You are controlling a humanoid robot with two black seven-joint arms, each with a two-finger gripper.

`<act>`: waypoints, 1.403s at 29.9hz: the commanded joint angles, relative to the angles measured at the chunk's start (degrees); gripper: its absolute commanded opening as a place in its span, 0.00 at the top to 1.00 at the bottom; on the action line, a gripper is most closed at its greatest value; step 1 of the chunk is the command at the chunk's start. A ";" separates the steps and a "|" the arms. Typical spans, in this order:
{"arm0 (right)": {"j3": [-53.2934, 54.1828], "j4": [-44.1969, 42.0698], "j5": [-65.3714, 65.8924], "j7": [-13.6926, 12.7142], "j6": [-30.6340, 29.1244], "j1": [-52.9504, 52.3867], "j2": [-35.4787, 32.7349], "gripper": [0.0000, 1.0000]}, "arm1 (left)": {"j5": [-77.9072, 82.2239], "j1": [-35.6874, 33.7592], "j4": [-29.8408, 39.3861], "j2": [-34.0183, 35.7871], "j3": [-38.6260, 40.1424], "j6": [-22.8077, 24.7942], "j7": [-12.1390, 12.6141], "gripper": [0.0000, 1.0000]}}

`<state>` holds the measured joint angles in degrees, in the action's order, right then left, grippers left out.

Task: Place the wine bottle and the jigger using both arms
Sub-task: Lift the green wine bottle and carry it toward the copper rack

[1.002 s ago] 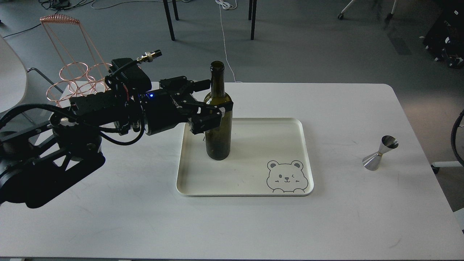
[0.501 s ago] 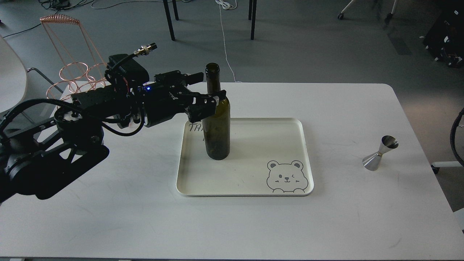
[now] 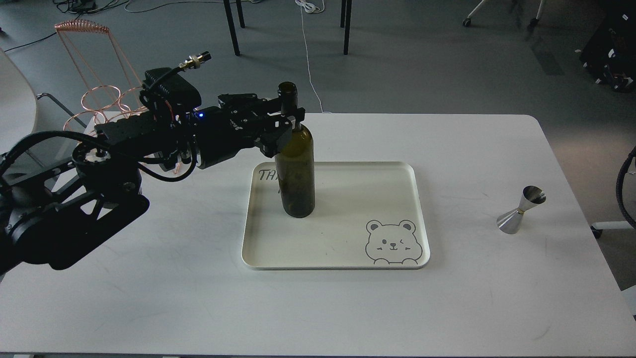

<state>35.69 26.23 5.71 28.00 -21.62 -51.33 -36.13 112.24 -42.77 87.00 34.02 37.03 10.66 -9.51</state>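
Observation:
The wine bottle (image 3: 296,169) stands on the left part of the white tray (image 3: 348,248), its neck leaning slightly left. My left gripper (image 3: 287,130) reaches in from the left at the bottle's neck. One finger is on each side of the glass, and the jaws are clamped on it. The jigger (image 3: 521,209) stands upright on the table (image 3: 198,308) far to the right, with nothing near it. My right gripper is out of view; only a dark cable shows at the right edge.
A copper wire rack (image 3: 102,107) stands at the table's back left, behind my left arm. The tray has a bear drawing (image 3: 392,242) in its near right corner. Chair legs and cables are on the floor beyond the table.
My left gripper has moved slightly, staying at about the same height. The bottle's base stayed put while its neck leaned left. The jigger has not moved.

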 commanded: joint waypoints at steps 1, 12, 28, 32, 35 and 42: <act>-0.09 -0.04 0.00 0.00 0.00 0.00 -0.08 0.04 | -0.18 -0.03 0.45 0.26 0.50 -0.29 0.11 0.80; -0.09 -0.04 0.00 0.00 0.00 -0.35 -0.78 0.04 | -12.47 -3.97 2.21 13.34 5.95 -0.11 -0.24 0.84; -0.18 0.05 0.00 0.00 0.00 -1.49 -0.17 0.04 | -15.22 -10.31 -15.27 24.61 4.63 0.24 -2.00 0.86; -0.18 0.05 0.00 0.00 -0.09 -1.49 -0.43 0.04 | -13.02 -10.22 -16.51 23.29 3.93 0.15 -2.26 0.87; -0.18 0.05 0.09 0.00 -0.09 -1.49 -0.61 0.04 | -12.93 -10.31 -17.13 22.94 1.65 -0.20 -2.18 0.87; -0.09 0.05 0.00 0.00 -0.18 -1.49 -0.78 0.04 | -12.93 -10.22 -18.44 21.36 0.68 -0.55 -2.09 0.87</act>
<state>35.51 26.28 5.76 28.00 -21.80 -52.83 -36.95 99.29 -53.01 69.26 56.38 38.03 10.16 -11.67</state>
